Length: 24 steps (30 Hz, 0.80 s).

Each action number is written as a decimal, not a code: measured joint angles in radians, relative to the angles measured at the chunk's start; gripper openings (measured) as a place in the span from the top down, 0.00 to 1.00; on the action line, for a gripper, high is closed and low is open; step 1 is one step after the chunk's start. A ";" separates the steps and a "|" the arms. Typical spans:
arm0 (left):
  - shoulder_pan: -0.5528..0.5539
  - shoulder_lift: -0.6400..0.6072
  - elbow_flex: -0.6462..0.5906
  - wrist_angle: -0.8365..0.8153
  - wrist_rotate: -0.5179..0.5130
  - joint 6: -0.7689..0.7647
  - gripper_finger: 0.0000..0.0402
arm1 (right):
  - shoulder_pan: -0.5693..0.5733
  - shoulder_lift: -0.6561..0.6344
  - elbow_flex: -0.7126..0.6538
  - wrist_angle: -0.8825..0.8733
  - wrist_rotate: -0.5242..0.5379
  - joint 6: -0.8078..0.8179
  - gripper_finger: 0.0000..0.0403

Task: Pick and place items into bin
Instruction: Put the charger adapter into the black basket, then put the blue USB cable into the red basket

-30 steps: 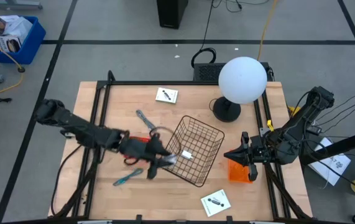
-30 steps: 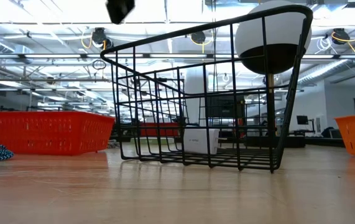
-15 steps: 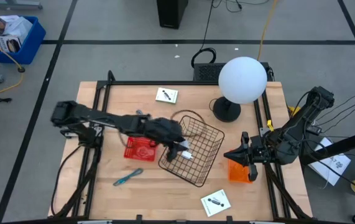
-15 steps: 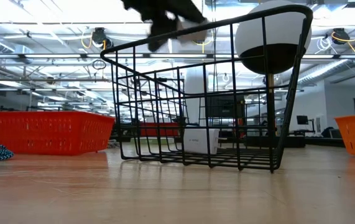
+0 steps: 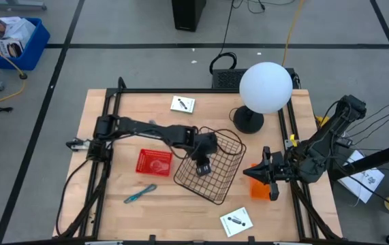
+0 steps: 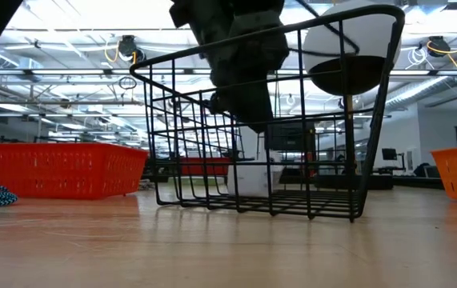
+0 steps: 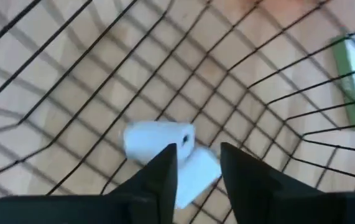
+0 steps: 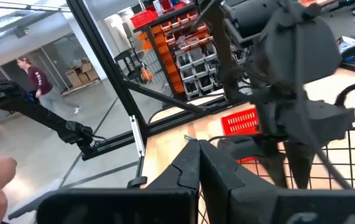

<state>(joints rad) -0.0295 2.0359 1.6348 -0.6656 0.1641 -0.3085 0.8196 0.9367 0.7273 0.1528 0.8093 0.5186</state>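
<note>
Since the earlier frames the left arm has been moved a short way in from the wire bin's left edge, and its gripper (image 5: 201, 165) is now hung inside the bin's mouth; the grey bent piece seen near it before is no longer to be made out.

In the left wrist view the gripper's fingers (image 7: 165, 174) are held a narrow gap apart with nothing visibly between them; just beyond them two white blocks (image 7: 165, 149) are seen lying on the bin floor, touching each other. The release seems to be done or nearly done. To finish well, the fingers should be spread fully before any lift, and the gripper raised straight up so the wires are not snagged and the bin is not dragged.

Near to far on the table: a white card (image 5: 236, 220) lies at 6 o'clock of the bin, the teal tool (image 5: 139, 194) at 8 o'clock, both outside it. A red basket (image 5: 154, 162) stands at 9 o'clock; nothing can be told in it. The right gripper (image 5: 249, 173), pinched tight and empty, waits at 3 o'clock by an orange bin (image 5: 262, 187), whose contents are hidden. A second card (image 5: 182, 104) lies at 11 o'clock, farthest off.
</note>
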 joint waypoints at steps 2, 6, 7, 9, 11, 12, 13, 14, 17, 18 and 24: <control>0.007 0.002 0.000 0.003 -0.003 0.000 0.75 | 0.000 0.000 0.000 0.000 0.000 0.000 1.00; 0.008 -0.013 0.000 0.016 -0.004 0.007 0.81 | 0.000 0.000 0.000 0.000 -0.001 -0.008 1.00; 0.008 -0.025 0.000 0.019 -0.005 0.012 0.82 | 0.000 0.000 0.000 0.000 -0.001 -0.007 1.00; 0.008 -0.056 0.000 0.017 -0.006 0.012 0.84 | 0.000 0.000 0.000 0.000 -0.001 -0.008 1.00; 0.007 -0.097 0.000 0.007 -0.007 0.019 0.86 | 0.000 0.000 0.000 0.000 0.000 -0.008 1.00; 0.006 -0.120 0.000 0.004 -0.008 0.026 0.87 | 0.000 0.000 0.000 0.001 0.000 -0.008 1.00; 0.003 -0.146 0.000 0.003 -0.015 0.030 0.87 | 0.000 0.000 0.000 0.004 0.000 -0.008 1.00; -0.002 -0.173 0.000 0.001 -0.026 0.034 0.88 | 0.000 0.000 0.000 0.004 0.000 -0.008 1.00; -0.027 -0.266 0.000 0.003 -0.039 0.036 0.89 | 0.000 0.000 0.000 0.011 0.000 -0.008 1.00; -0.037 -0.295 0.000 0.003 -0.041 0.037 0.90 | 0.000 0.000 0.000 0.018 0.000 -0.007 1.00; -0.160 -0.473 -0.042 -0.036 -0.204 0.043 0.91 | -0.006 0.001 0.000 0.031 0.026 -0.029 1.00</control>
<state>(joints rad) -0.1899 1.5629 1.5929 -0.7016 -0.0400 -0.2654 0.8133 0.9378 0.7273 0.1840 0.8352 0.4894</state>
